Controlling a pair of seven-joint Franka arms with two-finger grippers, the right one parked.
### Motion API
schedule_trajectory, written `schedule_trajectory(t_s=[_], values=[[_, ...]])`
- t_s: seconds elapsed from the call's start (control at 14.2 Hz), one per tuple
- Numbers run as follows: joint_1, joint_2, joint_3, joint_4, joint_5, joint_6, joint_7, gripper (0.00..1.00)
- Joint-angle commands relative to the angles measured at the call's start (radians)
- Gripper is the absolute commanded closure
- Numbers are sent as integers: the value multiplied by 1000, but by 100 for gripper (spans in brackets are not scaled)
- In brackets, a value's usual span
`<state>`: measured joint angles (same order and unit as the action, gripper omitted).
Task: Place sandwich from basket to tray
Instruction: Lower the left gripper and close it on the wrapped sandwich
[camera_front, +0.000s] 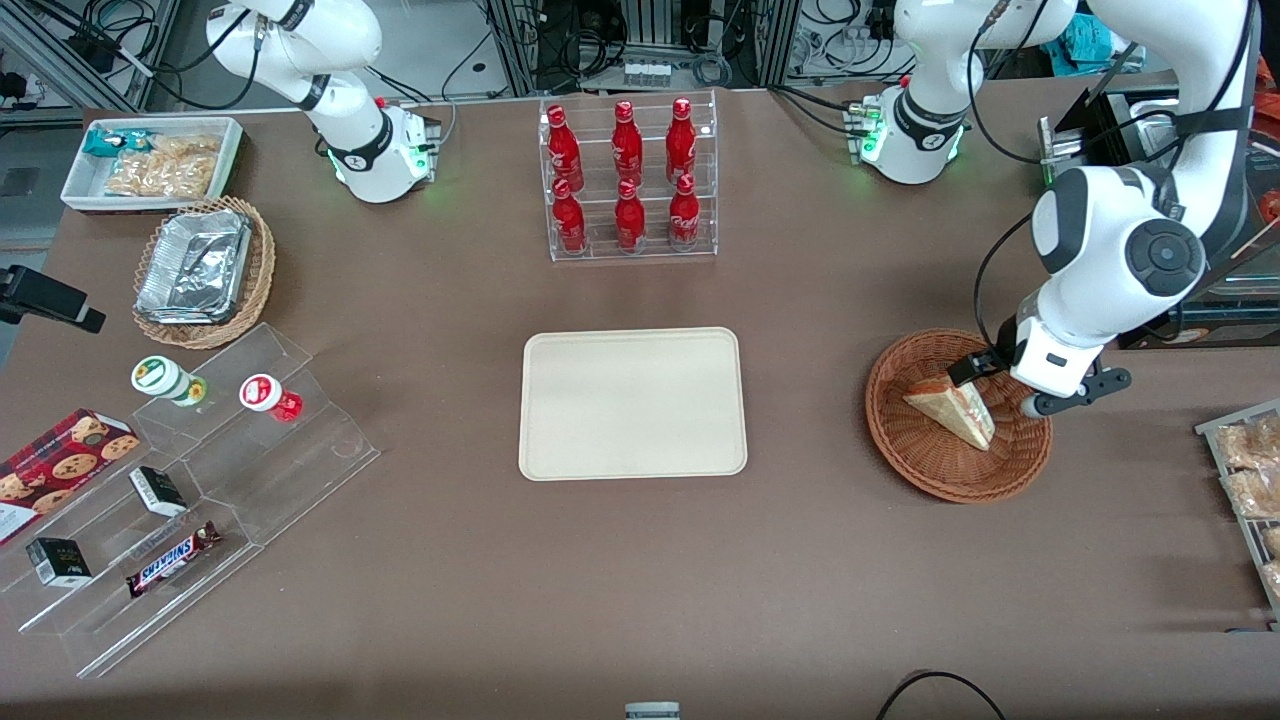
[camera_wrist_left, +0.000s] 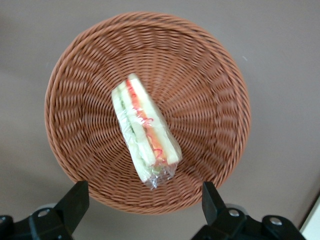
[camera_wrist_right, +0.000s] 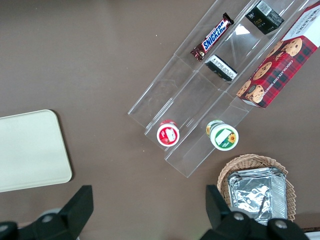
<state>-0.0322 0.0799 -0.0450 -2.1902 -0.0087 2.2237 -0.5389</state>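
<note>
The sandwich (camera_front: 955, 408), a wrapped wedge of pale bread with red and green filling, lies in the round reddish-brown wicker basket (camera_front: 920, 470) toward the working arm's end of the table. My left gripper (camera_front: 1003, 388) hovers well above the basket, open and empty, over the sandwich. In the left wrist view the sandwich (camera_wrist_left: 145, 127) lies near the basket's (camera_wrist_left: 210, 90) middle, and the gripper (camera_wrist_left: 142, 202) has its two black fingers (camera_wrist_left: 75, 200) spread wide apart above the basket's rim. The cream-beige tray (camera_front: 632, 403) lies bare in the middle of the table, also in the right wrist view (camera_wrist_right: 30, 150).
A clear rack of red bottles (camera_front: 630, 180) stands farther from the camera than the tray. A tan wicker basket with foil trays (camera_front: 205, 270), a white snack bin (camera_front: 150, 160) and a clear stepped shelf with snacks (camera_front: 190, 500) lie toward the parked arm's end. A snack rack (camera_front: 1250, 480) sits beside the basket.
</note>
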Motion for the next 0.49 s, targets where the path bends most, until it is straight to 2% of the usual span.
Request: schedule_trajectory(t_s=[0.0,0.21,0.42], values=[[0,17,-3,-25,7,54,-282,0],[-1,75,-3,-23,7,135,-514,0],[3,136,-1,-23,3,172,-546,0]])
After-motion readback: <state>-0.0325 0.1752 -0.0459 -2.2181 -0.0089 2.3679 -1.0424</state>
